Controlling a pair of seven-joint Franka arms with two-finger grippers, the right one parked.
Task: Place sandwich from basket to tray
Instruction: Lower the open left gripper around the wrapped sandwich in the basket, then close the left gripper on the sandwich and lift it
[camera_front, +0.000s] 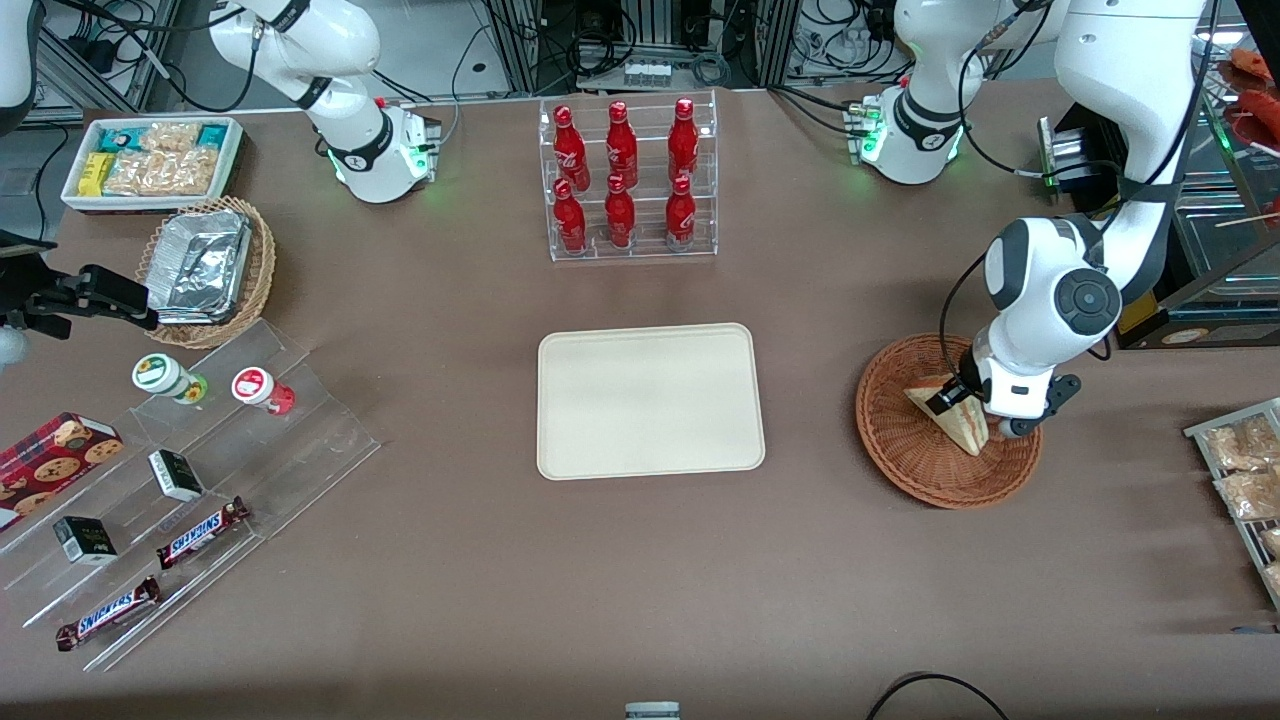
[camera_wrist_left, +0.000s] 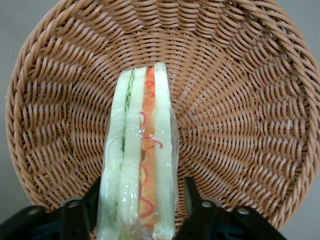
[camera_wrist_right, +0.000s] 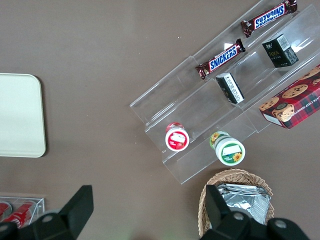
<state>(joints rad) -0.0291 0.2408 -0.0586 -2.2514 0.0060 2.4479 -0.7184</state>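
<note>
I see six red bottles (camera_front: 624, 180) in a clear rack (camera_front: 631, 250), far from the tool (camera_front: 985, 412); Snickers bars (camera_front: 203, 531) lie at the counter's (camera_front: 640, 570) parked-arm end.

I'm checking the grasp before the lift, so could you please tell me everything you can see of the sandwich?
The sandwich is a triangular wedge of pale bread, wrapped in clear film, with green, orange and red filling layers showing along its cut edge. It stands on edge inside the basket, resting on the woven bottom, toward the rim nearest the working arm. The gripper is down in the basket with one black finger on each side of the wedge, close against the bread faces. The tray lies apart, bare.
</note>
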